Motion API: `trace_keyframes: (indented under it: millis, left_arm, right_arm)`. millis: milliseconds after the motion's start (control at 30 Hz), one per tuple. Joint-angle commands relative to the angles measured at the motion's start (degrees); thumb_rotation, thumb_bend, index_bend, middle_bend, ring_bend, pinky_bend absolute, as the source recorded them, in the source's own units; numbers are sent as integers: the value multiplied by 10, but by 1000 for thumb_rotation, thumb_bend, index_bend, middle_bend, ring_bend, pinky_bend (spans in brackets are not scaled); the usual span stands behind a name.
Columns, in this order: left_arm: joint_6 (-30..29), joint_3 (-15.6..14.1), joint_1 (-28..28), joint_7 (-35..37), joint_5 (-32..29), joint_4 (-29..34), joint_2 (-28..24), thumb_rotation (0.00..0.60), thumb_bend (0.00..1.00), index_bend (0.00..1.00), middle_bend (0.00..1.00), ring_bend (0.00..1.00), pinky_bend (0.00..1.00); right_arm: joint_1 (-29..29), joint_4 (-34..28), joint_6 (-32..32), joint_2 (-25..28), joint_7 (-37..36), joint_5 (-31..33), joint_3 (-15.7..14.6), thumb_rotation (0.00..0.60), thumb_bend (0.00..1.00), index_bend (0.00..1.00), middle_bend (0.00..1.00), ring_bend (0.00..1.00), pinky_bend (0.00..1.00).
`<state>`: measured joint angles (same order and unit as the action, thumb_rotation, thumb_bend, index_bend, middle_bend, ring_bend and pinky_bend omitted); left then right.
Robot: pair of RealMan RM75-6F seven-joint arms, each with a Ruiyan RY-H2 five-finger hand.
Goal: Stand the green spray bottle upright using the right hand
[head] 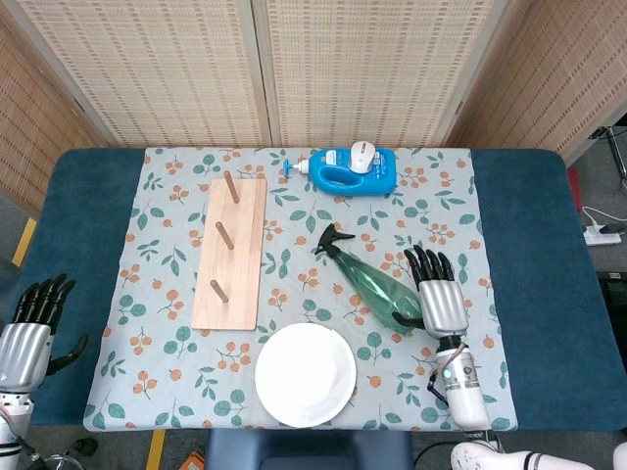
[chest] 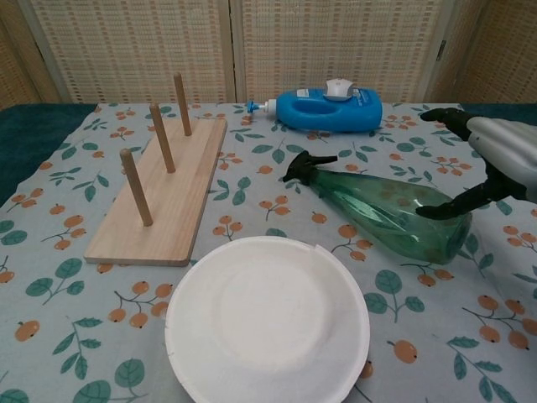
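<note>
Backdrop: woven cane screens stand behind my table [head: 59,196], which has a dark blue top with a leaf-and-berry cloth [head: 167,264] spread over the middle.
Green spray bottle: the green spray bottle [head: 377,291] lies on its side near the middle-right of the cloth, black trigger head pointing toward the far left, its wide base toward me and to the right.
Right hand: my right hand [head: 440,298] sits just beside the bottle's base, fingers spread and pointing away from me — in the chest view the thumb tip looks to be touching the base end, but I grip nothing, so it is loose and unclenched.
Left hand: my left hand [head: 29,328] hangs off the near left corner of the table, fingers apart, holding nothing.
Wooden board: a wooden board [head: 230,255] with three upright pegs lies left of the bottle, well apart from it.
Paper plate: a white paper plate [head: 305,373] sits at the near edge, close in front of the bottle.
Blue bottle: a blue detergent bottle [head: 348,170] lies on its side at the far edge — white cap to the left.
</note>
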<state>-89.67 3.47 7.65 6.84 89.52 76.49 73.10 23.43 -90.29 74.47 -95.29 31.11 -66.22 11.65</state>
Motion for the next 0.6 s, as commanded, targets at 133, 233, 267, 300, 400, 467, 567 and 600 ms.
trace_keyframes:
  millis: [133,233,267,300,400,467,567,600]
  left_arm:
    - [-1,0,0,7,2,-1,-2,600,284,0,0,0,0]
    - [0,0,1,9,2,0,-3,600,284,0,0,0,0]
    - [0,0,1,10,2,0,-3,600,285,0,0,0,0]
    - [1,-1,1,10,2,-1,-3,600,285,0,0,0,0]
    - [4,-3,2,10,3,0,-3,600,285,0,0,0,0]
    - [4,-4,2,10,5,1,-4,600,285,0,0,0,0]
    - [3,-4,2,9,6,2,-4,600,285,0,0,0,0]
    - [3,-5,2,9,6,2,-4,600,285,0,0,0,0]
  right_arm:
    - [22,41,-24,-34,20,23,5,600,0,0,0,0,0]
    - [26,57,-26,-41,34,33,4,600,0,0,0,0,0]
    - [26,60,-25,-41,37,35,4,600,0,0,0,0,0]
    - [26,62,-24,-41,38,36,4,600,0,0,0,0,0]
    - [25,67,-20,-31,44,37,4,600,0,0,0,0,0]
    - [25,72,-19,-21,50,37,5,600,0,0,0,0,0]
    - [27,78,-24,-4,49,37,7,600,0,0,0,0,0]
    - [28,81,-26,2,47,36,8,600,0,0,0,0,0]
